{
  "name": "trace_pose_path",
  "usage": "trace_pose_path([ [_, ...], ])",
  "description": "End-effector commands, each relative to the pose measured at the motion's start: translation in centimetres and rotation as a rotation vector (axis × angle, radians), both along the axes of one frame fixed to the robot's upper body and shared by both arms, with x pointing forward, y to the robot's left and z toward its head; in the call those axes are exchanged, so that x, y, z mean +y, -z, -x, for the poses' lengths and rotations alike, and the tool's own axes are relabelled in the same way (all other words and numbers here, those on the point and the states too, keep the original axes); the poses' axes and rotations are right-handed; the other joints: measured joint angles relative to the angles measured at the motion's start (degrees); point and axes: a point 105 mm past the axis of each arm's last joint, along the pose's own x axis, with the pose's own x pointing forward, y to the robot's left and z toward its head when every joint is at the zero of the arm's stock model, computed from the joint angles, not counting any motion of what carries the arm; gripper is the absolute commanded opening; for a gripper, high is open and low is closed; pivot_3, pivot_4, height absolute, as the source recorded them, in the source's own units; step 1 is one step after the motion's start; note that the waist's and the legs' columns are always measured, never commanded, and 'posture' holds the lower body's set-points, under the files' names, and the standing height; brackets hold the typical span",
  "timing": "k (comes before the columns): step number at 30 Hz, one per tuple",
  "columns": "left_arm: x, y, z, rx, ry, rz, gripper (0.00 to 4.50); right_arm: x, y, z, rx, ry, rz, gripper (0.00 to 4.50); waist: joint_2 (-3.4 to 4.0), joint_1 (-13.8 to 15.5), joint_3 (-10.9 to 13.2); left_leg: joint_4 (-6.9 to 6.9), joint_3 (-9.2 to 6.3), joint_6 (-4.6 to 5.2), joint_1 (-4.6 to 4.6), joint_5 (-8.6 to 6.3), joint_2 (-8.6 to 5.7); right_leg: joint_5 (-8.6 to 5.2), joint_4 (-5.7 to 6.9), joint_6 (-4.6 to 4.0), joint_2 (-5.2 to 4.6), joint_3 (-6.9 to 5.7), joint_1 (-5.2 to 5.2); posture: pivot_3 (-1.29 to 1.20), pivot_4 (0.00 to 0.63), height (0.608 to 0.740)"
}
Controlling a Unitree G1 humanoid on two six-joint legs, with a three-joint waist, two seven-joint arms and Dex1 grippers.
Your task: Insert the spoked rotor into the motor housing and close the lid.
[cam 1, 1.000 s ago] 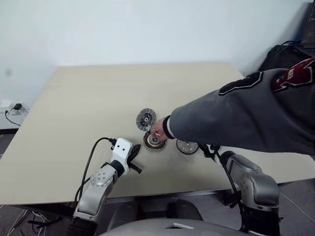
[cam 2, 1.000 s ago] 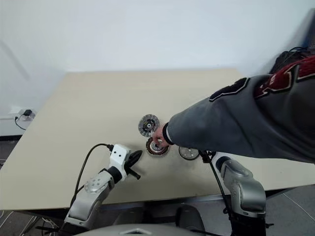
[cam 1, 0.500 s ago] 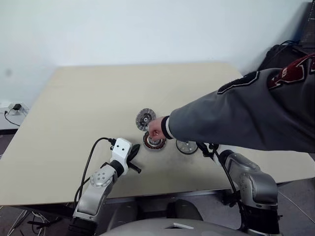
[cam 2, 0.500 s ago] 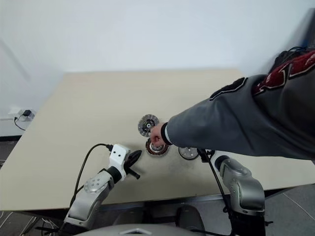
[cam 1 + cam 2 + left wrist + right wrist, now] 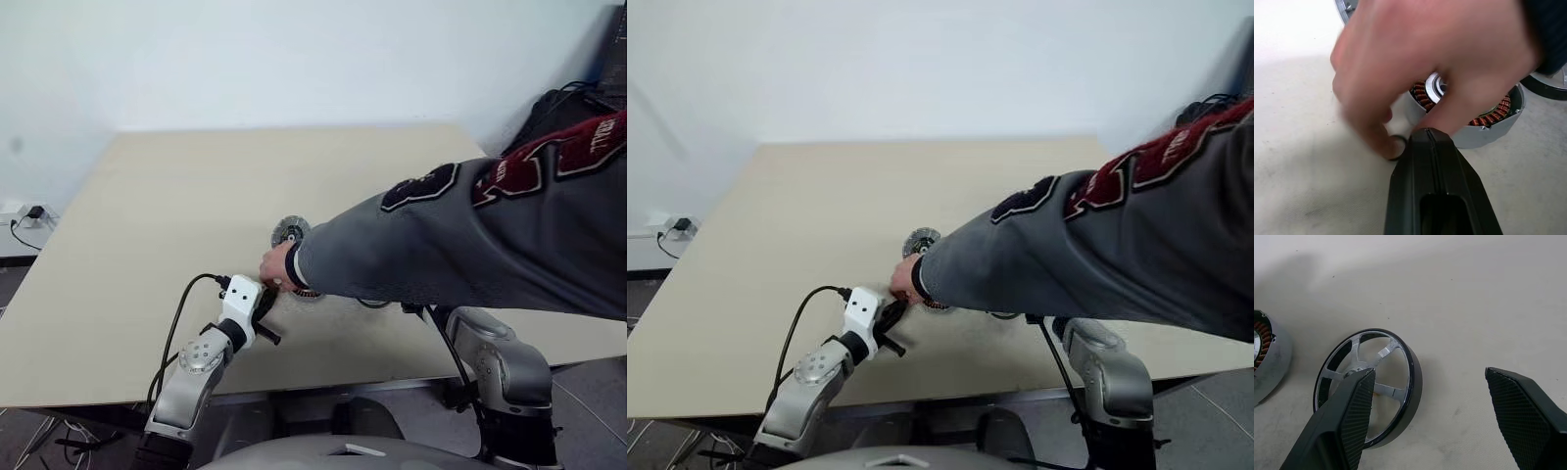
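Beige tabletop [image 5: 147, 245] bears the motor housing [image 5: 1484, 125], the spoked rotor [image 5: 1371, 387] lying flat just beside it and the lid [image 5: 287, 230] behind; a person's hand [image 5: 276, 266] reaches over the housing, touching the left gripper [image 5: 1422, 142], which is clenched with nothing in it. Right gripper [image 5: 1449, 401] is released, its fingers [image 5: 1520, 406] spread above the rotor.

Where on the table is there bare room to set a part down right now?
The far half of the table beyond the lid is bare, as is its left side. It is crowded near the front: a person's hand reaches over the motor housing at the left end effector, with the spoked rotor beside it.
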Motion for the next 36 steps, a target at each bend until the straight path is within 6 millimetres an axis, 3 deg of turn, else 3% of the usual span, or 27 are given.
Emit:
trace_pose_path([
  [1, -0.1, -1.2, -0.4, -0.047, 0.008, 0.002, 0.0, 0.2, -1.1, -0.6, -0.05, -0.009, 0.004, 3.81, 0.0, 0.0, 0.0, 0.0, 0.0, 0.0, 0.0, 0.0, 0.0, 0.0, 0.0, 0.0, 0.0, 0.0, 0.0, 0.0, 0.0, 0.74],
  [22, 0.1, -1.2, -0.4, -0.044, 0.002, 0.0, 0.0, 0.4, -1.0, -0.7, -0.047, -0.017, 0.007, 3.81, 0.0, -0.02, 0.0, 0.01, 0.0, -0.03, 0.0, 0.02, 0.0, 0.0, 0.0, 0.0, 0.01, 0.01, 0.0, 0.0, 0.0, 0.74],
  [27, 0.9, -0.9, -0.6, -0.02, -0.033, 0.016, 0.0, 0.5, -1.2, -0.7, -0.051, -0.021, 0.008, 3.81, 0.0, -0.02, 0.0, 0.01, 0.0, -0.03, 0.0, 0.02, 0.0, 0.0, 0.0, 0.0, 0.01, 0.01, 0.0, 0.0, 0.0, 0.74],
  [30, 1.8, -0.4, -0.8, 0.013, -0.053, 0.006, 0.6, 0.8, -1.2, -0.7, -0.053, -0.029, 0.007, 3.83, 0.0, -0.03, 0.0, 0.01, 0.0, -0.03, 0.01, 0.02, 0.0, 0.0, 0.01, 0.0, 0.02, 0.0, 0.0, 0.0, 0.0, 0.74],
  [36, 2.7, -0.6, -1.4, 0.004, -0.057, -0.029, 2.59, 1.0, -1.2, -0.7, -0.057, -0.039, 0.008, 3.83, 0.0, 0.0, 0.0, 0.01, 0.0, -0.04, 0.0, 0.03, 0.0, 0.01, 0.01, 0.02, 0.02, 0.01, 0.01, 0.0, 0.0, 0.74],
])
